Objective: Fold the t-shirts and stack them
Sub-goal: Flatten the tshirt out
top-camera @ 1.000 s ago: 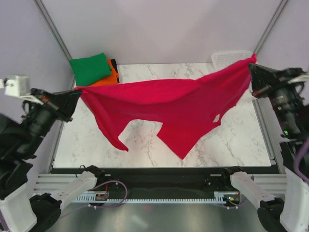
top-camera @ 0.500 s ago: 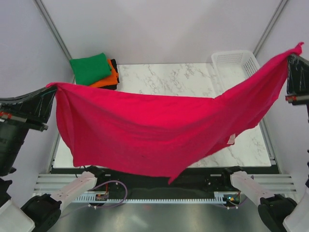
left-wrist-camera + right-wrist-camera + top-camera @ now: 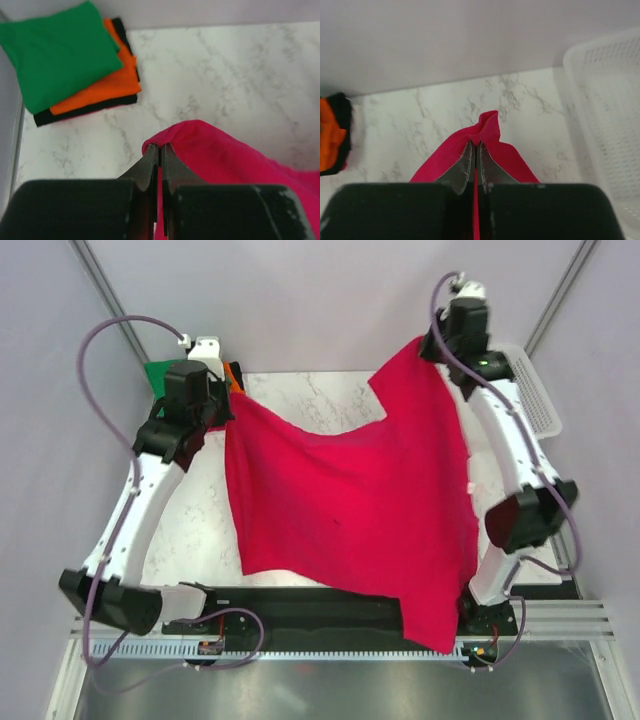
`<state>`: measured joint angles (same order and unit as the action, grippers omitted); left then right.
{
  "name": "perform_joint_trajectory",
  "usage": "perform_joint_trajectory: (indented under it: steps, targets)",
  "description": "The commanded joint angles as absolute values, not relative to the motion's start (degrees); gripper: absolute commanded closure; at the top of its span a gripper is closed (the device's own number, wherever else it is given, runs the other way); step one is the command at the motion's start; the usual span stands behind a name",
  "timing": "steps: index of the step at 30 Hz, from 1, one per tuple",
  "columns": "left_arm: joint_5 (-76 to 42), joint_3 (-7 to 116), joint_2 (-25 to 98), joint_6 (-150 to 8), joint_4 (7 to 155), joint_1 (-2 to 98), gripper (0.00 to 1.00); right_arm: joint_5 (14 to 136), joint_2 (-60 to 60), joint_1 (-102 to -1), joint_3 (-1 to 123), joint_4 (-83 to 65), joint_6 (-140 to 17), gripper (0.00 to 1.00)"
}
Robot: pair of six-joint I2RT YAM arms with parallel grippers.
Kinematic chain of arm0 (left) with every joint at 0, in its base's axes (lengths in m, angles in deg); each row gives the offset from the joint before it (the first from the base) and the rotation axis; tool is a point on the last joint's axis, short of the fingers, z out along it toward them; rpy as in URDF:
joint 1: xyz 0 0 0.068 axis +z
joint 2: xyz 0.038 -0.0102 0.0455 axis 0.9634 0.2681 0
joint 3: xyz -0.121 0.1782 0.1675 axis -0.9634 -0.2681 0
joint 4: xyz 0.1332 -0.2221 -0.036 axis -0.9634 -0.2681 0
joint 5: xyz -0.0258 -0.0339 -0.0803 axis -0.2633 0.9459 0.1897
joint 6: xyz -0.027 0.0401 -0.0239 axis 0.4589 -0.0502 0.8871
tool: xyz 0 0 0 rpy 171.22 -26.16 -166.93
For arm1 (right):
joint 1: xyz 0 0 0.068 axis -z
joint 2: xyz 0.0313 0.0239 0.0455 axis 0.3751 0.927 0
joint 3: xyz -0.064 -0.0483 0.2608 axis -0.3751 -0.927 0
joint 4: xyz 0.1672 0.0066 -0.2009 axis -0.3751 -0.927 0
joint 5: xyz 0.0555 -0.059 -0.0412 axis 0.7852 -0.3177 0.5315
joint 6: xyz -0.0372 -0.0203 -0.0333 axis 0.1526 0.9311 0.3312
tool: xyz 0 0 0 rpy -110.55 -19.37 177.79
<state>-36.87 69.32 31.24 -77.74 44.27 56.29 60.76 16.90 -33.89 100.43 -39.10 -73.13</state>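
One pink shirt (image 3: 350,500), spread across the middle of the top view over the table (image 3: 300,395): my left gripper (image 3: 159,147) is clamped on one corner and my right gripper (image 3: 475,145) on another, and its lowest corner reaches the lower right of the frame. One folded stack on the table, upper left of the left wrist view: green shirt (image 3: 60,50) over orange shirt (image 3: 100,90) over black shirt (image 3: 85,109) over red shirt. One white basket (image 3: 605,100), right edge of the right wrist view.

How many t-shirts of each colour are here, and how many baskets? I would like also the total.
1 crimson-pink cloth t-shirt, held up and spread
1 green folded cloth t-shirt
1 orange folded cloth t-shirt
1 black folded cloth t-shirt
1 red folded cloth t-shirt
1 white plastic lattice basket
Total: 6
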Motion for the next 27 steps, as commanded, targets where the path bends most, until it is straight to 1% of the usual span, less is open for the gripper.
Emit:
perform_joint_trajectory:
  steps: [1, 2, 3, 4, 5, 6, 7, 8, 9, 10, 11, 12, 13, 14, 15, 16, 17, 18, 19, 20, 22, 23, 24, 25, 26, 27]
  targets:
    - [-36.29, 66.8, 39.94, -80.8, 52.86, 63.79, 0.98, 57.24, 25.48, -33.72, 103.46, -36.25, -74.29, 1.0]
    - [-36.02, 67.84, 43.74, -80.89, 52.86, 64.86, 0.98, 56.1, 32.04, -33.37, 104.97, -36.87, -74.9, 1.0]
    - [-35.84, 69.33, 47.25, -80.63, 52.43, 65.91, 0.98, 55.47, 35.24, -33.28, 106.55, -37.31, -75.34, 1.0]
    - [-35.76, 71.09, 54.95, -80.28, 50.42, 67.75, 0.97, 54.77, 38.57, -33.02, 111.0, -38.18, -75.96, 1.0]
    - [-35.49, 76.59, 58.85, -78.54, 48.75, 68.55, 0.88, 55.03, 44.78, -32.67, 113.66, -39.93, -76.4, 0.99]
    - [-33.49, 80.12, 62.63, -77.73, 46.12, 70.21, 0.77, 55.55, 47.89, -32.4, 116.82, -41.34, -77.1, 0.73]
    - [-32.86, 84.07, 66.93, -76.86, 40.27, 70.75, 0.61, 56.17, 50.71, -32.23, 123.46, -42.83, -77.19, 0.44]
    - [-32.07, 88.37, 73.59, -75.02, 35.86, 71.19, 0.24, 56.95, 55.09, -32.14, 126.4, -44.41, -77.11, 0.18]
    - [-31.71, 96.77, 76.62, -74.31, 32.51, 71.37, 0.03, 58.01, 56.0, -32.22, 128.43, -46.78, -76.93, 0.02]
    - [-32.32, 99.64, 78.3, -73.08, 29.95, 71.37, 0.0, 58.54, 55.23, -32.31, 127.93, -47.15, -76.93, 0.02]
    - [-32.5, 101.32, 78.58, -72.37, 27.05, 71.37, 0.0, 58.72, 53.57, -32.23, 125.57, -46.37, -76.93, 0.02]
    - [-33.11, 100.29, 77.36, -71.67, 26.94, 71.28, 0.0, 59.07, 51.29, -32.31, 122.33, -45.06, -76.93, 0.02]
    - [-33.29, 98.63, 75.96, -70.88, 27.02, 71.28, 0.0, 59.59, 48.65, -32.4, 113.77, -43.57, -76.93, 0.02]
    - [-33.38, 94.87, 73.85, -69.57, 27.46, 71.28, 0.0, 59.95, 42.8, -32.66, 109.25, -40.42, -77.02, 0.02]
    - [-33.38, 92.66, 70.01, -69.12, 27.64, 71.2, 0.0, 60.13, 39.95, -32.84, 104.94, -39.26, -77.37, 0.02]
    - [-33.47, 90.11, 67.62, -68.07, 28.07, 71.2, 0.0, 61.17, 34.88, -33.01, 97.5, -38.29, -77.89, 0.02]
    - [-33.56, 84.61, 65.33, -67.62, 28.86, 71.2, 0.0, 61.96, 32.65, -33.28, 94.12, -37.23, -78.33, 0.02]
    - [-33.3, 81.51, 60.44, -67.1, 29.57, 71.2, 0.01, 62.58, 30.8, -33.45, 91.3, -37.05, -78.68, 0.02]
    - [-32.16, 75.21, 55.69, -65.87, 30.96, 71.2, 0.02, 63.63, 27.57, -33.63, 86.14, -36.87, -80.17, 0.02]
    - [-32.15, 72.1, 55.64, -65.34, 30.98, 71.2, 0.02, 64.6, 26.32, -33.72, 83.56, -36.44, -80.96, 0.02]
    - [-30.05, 65.6, 47.87, -62.8, 33.6, 71.11, 0.03, 66.8, 23.42, -34.33, 76.73, -35.47, -82.11, 0.02]
    - [-29.69, 59.39, 44.95, -61.74, 34.49, 71.11, 0.03, 68.81, 22.45, -35.2, 74.68, -35.64, -82.99, 0.02]
    - [-29.17, 56.46, 42.57, -60.34, 35.71, 71.11, 0.03, 68.91, 21.57, -35.74, 72.49, -35.64, -83.43, 0.02]
    - [-29.51, 53.55, 37.5, -57.1, 36.33, 71.19, 0.03, 68.57, 19.12, -36.26, 68.11, -35.99, -83.96, 0.02]
    - [-30.38, 48.48, 35.18, -54.72, 36.43, 71.2, 0.03, 65.95, 17.7, -37.57, 65.81, -36.43, -85.61, 0.02]
    - [-31.35, 45.99, 32.99, -52.35, 36.43, 71.46, 0.03, 64.97, 16.12, -38.02, 63.35, -36.43, -86.67, 0.02]
